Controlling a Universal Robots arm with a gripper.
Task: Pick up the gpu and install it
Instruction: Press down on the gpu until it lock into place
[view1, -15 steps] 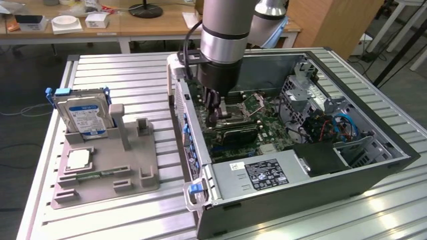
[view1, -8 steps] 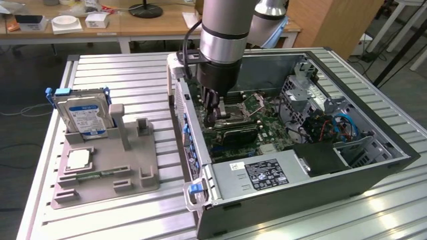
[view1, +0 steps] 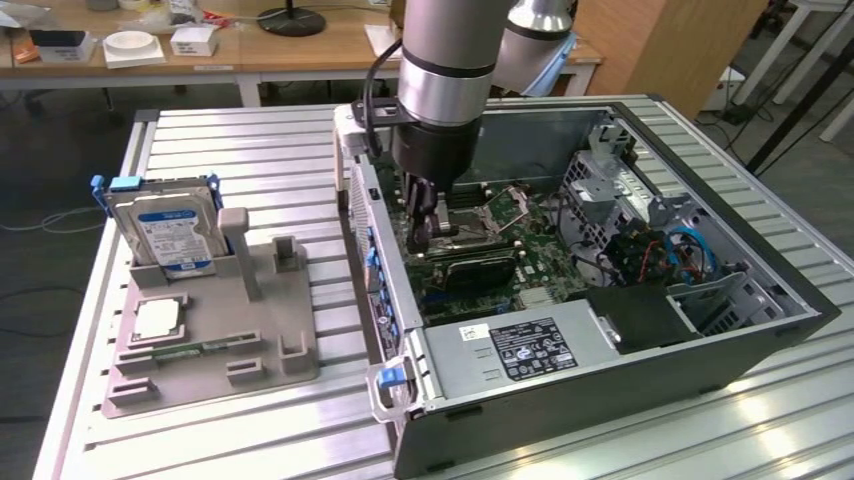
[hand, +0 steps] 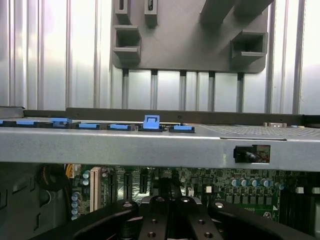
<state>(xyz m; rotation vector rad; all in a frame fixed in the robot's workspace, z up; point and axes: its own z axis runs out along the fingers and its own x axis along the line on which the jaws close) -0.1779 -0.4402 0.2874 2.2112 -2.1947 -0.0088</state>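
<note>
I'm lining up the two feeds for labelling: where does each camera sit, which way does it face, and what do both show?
Exterior view: off the arm, raised, looking down across the slatted table at the open computer case; the arm and its claw reach down into the case over the motherboard.
Wrist view: on the wrist above the case, looking down over the case's side wall toward the grey parts holder; the dark claw body shows.
Shared: the motherboard, the case wall's blue clips, the parts holder, the table.
</note>
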